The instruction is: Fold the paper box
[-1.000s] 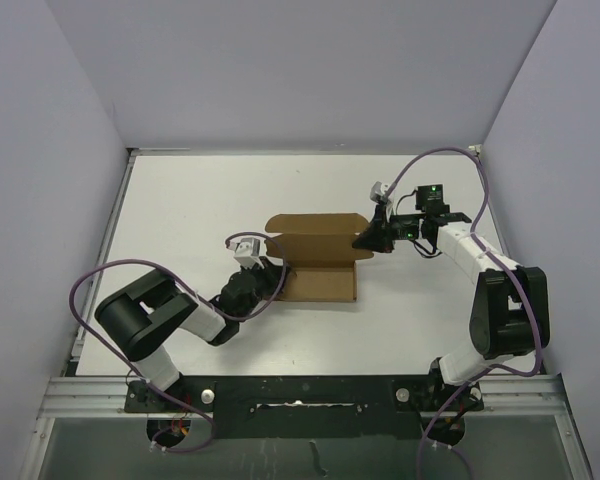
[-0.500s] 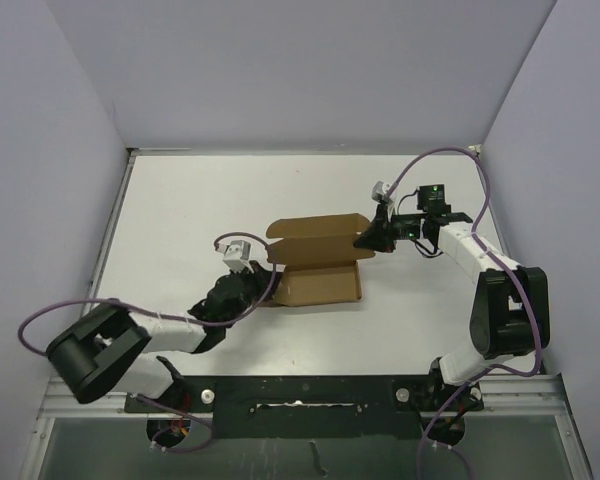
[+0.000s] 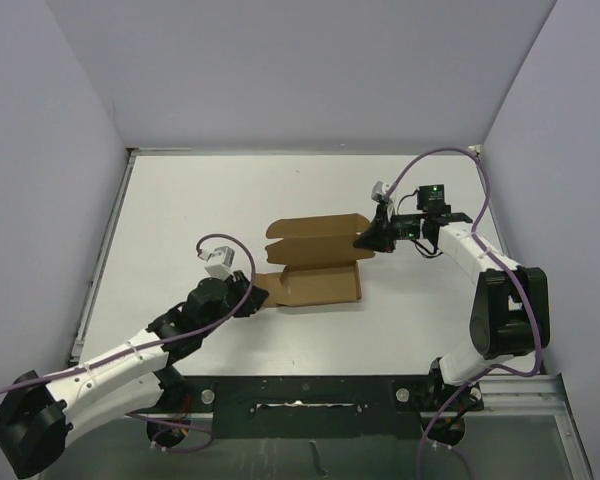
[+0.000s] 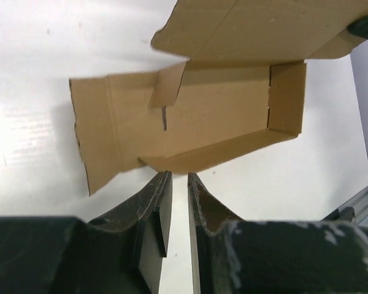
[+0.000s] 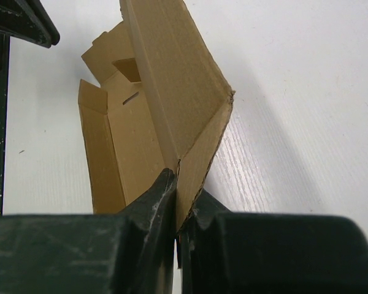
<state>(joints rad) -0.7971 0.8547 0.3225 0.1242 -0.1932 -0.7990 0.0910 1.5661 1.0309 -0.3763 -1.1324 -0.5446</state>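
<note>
The paper box (image 3: 320, 262) is a brown cardboard die-cut, half formed, lying mid-table with its lid flap raised at the back. In the left wrist view the paper box (image 4: 227, 116) shows an open tray with one end flap lying flat on the left. My left gripper (image 3: 257, 298) sits just off the box's near left corner; its jaws (image 4: 178, 176) stand slightly open with only white table between them. My right gripper (image 3: 366, 240) is at the box's right end. It is shut on a raised flap corner of the paper box (image 5: 172, 79), pinched between the fingers (image 5: 183, 187).
The white table (image 3: 180, 210) is walled by grey panels at the left, back and right. A metal rail (image 3: 300, 395) with the arm bases runs along the near edge. Purple cables loop beside each arm.
My left gripper has drawn back down and to the left, off the box's left end, and its jaws have parted a little. The right gripper has kept its grip and place.
</note>
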